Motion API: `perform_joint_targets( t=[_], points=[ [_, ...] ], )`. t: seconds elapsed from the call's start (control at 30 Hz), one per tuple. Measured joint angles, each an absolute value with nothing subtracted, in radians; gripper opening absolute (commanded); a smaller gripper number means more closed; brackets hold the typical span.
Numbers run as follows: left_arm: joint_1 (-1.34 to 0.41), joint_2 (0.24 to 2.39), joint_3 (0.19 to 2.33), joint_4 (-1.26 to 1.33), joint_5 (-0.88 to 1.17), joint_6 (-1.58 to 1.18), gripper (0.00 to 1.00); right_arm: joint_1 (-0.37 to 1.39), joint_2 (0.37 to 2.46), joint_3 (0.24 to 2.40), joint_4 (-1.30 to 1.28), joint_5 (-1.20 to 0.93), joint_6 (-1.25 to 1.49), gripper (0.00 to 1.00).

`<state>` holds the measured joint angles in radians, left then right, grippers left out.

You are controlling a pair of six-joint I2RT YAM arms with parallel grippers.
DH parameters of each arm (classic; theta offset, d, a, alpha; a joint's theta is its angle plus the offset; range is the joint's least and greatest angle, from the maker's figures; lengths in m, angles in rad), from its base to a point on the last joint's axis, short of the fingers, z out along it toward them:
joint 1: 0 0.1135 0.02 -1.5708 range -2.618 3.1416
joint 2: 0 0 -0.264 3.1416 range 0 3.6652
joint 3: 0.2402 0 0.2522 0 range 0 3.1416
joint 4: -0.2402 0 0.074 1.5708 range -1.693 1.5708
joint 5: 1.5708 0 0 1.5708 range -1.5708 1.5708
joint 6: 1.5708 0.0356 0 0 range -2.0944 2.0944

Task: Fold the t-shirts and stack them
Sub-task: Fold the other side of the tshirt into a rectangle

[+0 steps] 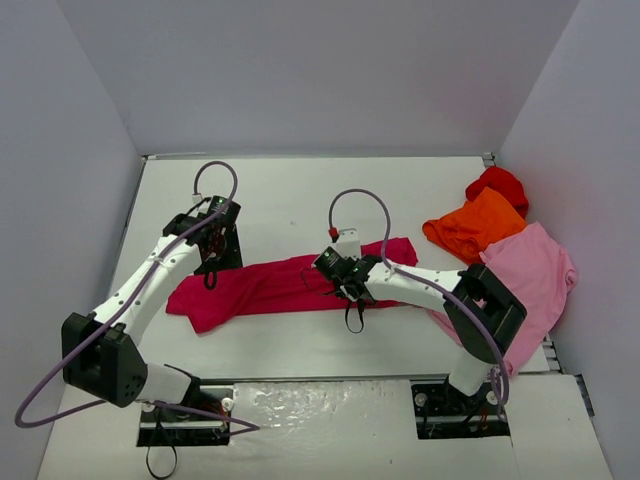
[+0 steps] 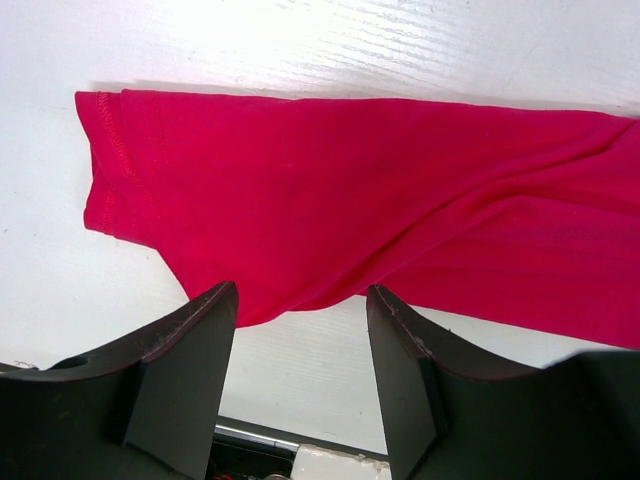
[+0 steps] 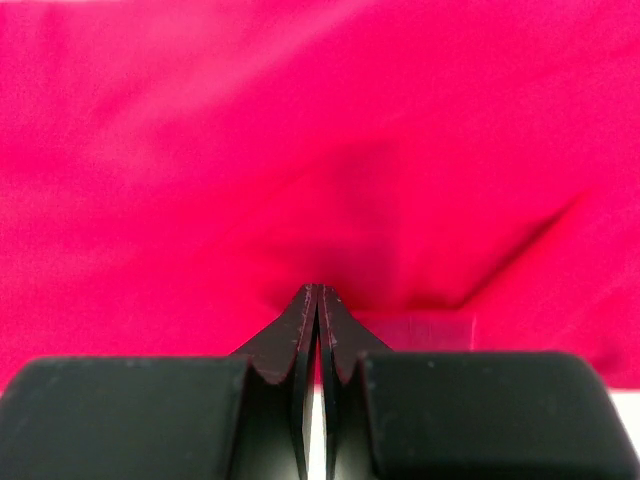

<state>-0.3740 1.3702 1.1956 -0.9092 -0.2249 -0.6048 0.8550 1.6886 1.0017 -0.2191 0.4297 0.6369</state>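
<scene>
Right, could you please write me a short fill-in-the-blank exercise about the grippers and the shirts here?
1. The left gripper hovers above the crimson shirt with its jaws ____.
2. The right gripper is ____ on that shirt's near edge.
3. The orange shirt lies between the red shirt and the light pink shirt on the ____ side of the table.
Missing words: open; shut; right.

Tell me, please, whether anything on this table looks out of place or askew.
Nothing looks damaged, but the crimson shirt lies bunched in a long slanted strip across the middle, not flat. The pink shirt, orange shirt and red shirt sit heaped, unfolded, at the right edge.
</scene>
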Motion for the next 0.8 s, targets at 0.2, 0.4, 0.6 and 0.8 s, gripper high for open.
perform_joint_targets(
  t=[0.2,0.4,0.6,0.8],
  points=[
    [-0.374,1.378,1.186,-0.907,-0.225,-0.605,0.51,0.937,1.689,0.955,-0.219,0.380,0.697,0.00],
    [-0.374,1.387,1.180,-0.898,-0.218,-0.605,0.51,0.968,1.678,0.951,-0.261,0.418,0.712,0.00],
    [-0.374,1.386,1.180,-0.897,-0.218,-0.605,0.49,0.870,1.600,0.976,-0.281,0.455,0.679,0.00],
    [-0.374,1.379,1.180,-0.896,-0.217,-0.605,0.47,0.784,1.576,0.993,-0.281,0.491,0.632,0.00]
  ],
)
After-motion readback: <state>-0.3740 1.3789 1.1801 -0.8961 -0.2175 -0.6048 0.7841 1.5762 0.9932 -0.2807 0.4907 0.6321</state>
